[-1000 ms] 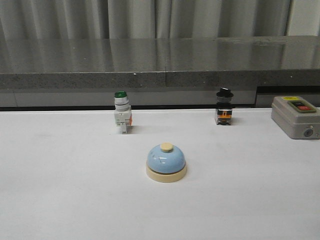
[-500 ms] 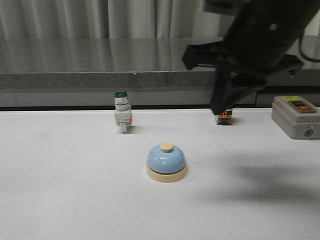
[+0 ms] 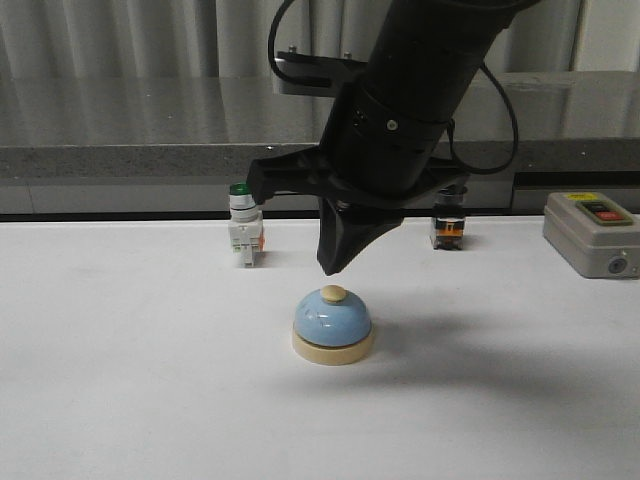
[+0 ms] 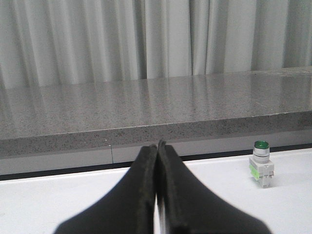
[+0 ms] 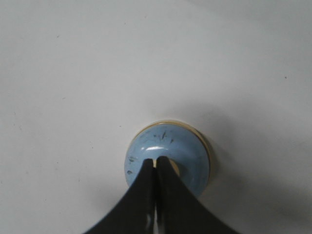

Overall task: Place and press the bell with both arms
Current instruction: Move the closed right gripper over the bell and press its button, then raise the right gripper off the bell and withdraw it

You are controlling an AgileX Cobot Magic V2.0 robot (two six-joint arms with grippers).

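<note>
Front view: light-blue bell [image 3: 333, 323] sits mid-table on white table [image 3: 120, 400], cream button up. Right gripper [image 3: 331, 266] hangs directly above button, small gap visible, fingers pressed together, holding nothing. Green-capped switch [image 3: 243, 225] behind bell to left, black-capped switch [image 3: 447, 225] partly hidden by arm, grey button box [image 3: 592, 234] far right. Left wrist view: left gripper [image 4: 157, 146] clenched, empty, pointing at grey ledge [image 4: 146, 109].

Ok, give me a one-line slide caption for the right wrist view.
Closed black right gripper poised directly over the cream button of the glossy light-blue dome bell on the white table.
</note>
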